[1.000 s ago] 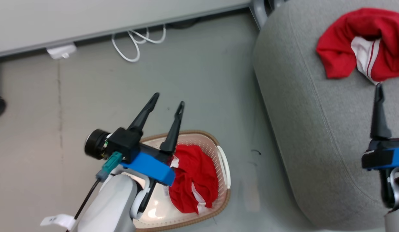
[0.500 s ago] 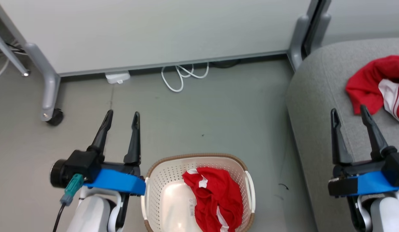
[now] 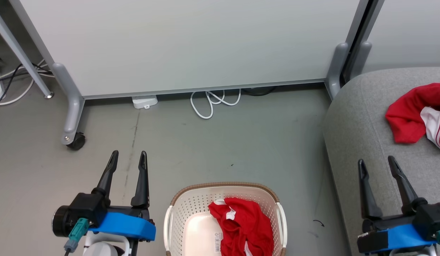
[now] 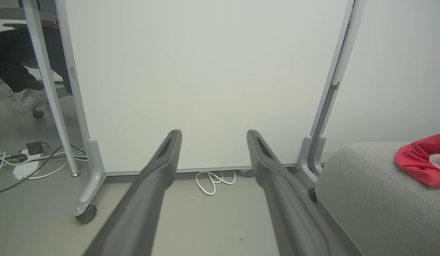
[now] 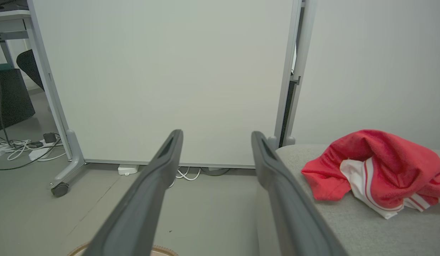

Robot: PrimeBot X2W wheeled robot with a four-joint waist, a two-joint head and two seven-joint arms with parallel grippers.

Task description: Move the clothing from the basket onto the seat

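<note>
A cream perforated basket (image 3: 177,213) with a brown rim stands on the floor at the bottom centre, and a crumpled red garment (image 3: 246,224) lies inside it. A second red and white garment (image 3: 413,113) (image 5: 376,167) (image 4: 420,163) rests on the grey seat (image 3: 362,124) (image 5: 365,227) (image 4: 365,192) at the right. My left gripper (image 3: 129,157) (image 4: 213,133) hovers over the floor just left of the basket, open and empty. Above the seat's front left part, my right gripper (image 3: 376,161) (image 5: 216,133) is open and empty too, well short of the garment there.
A white wheeled partition (image 3: 191,46) crosses the back, with a castor (image 3: 76,141), a looped white cable (image 3: 213,103) and a white adapter (image 3: 144,102) at its foot. More cables lie at far left (image 4: 28,163). A person's legs (image 4: 17,74) show behind the partition.
The head camera has tilted up and turned, so the whole picture shifted. Both arms now sit low and parallel with fingers pointing forward; the left gripper has come off the basket to its left side.
</note>
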